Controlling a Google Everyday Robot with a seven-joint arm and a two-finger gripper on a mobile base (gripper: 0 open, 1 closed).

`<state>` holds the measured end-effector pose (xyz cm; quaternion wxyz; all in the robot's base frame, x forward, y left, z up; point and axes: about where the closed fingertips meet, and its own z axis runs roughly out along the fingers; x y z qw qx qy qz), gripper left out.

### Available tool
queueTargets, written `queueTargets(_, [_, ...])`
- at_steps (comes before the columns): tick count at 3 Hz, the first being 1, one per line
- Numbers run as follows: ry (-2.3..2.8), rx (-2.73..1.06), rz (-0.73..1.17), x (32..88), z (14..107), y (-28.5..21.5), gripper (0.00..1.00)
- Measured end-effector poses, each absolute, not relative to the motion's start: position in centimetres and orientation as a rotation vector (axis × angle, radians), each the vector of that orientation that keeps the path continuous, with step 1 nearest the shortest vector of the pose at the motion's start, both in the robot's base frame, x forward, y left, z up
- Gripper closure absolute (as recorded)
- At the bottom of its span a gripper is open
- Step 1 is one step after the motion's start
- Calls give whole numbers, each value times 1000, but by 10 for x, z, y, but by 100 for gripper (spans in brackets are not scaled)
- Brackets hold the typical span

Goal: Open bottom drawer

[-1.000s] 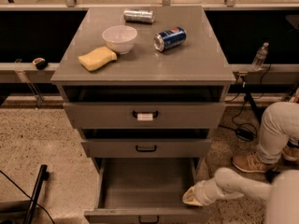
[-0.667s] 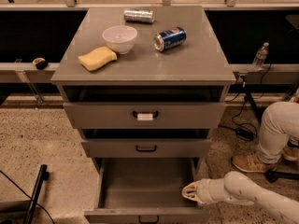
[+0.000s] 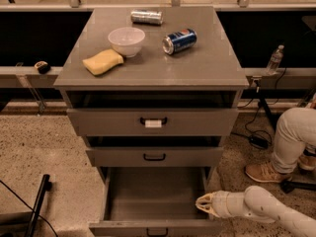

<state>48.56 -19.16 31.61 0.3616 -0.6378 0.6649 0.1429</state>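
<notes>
The grey cabinet has three drawers. The bottom drawer [image 3: 153, 226] is pulled out far; its empty inside shows and its grey front with a small black loop handle [image 3: 157, 231] sits at the lower edge of the view. The middle drawer [image 3: 154, 157] and the top drawer with a white label [image 3: 153, 122] are in. My gripper [image 3: 203, 204] is at the drawer's right side, its fingertips over the right wall, on the white arm [image 3: 261, 209] coming in from the lower right. It holds nothing that I can see.
On the cabinet top [image 3: 207, 68] lie a white bowl [image 3: 126, 40], a yellow sponge [image 3: 102, 61], a blue can [image 3: 179, 41] on its side and a silver can [image 3: 146, 17]. A person's leg and shoe [image 3: 266, 171] are to the right. A black pole [image 3: 37, 206] stands at lower left.
The gripper has risen a little and opened partway. The drawer stays pulled out.
</notes>
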Motion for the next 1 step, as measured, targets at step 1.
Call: queueTargets(1, [1713,-1643,368,486,316,-192,38])
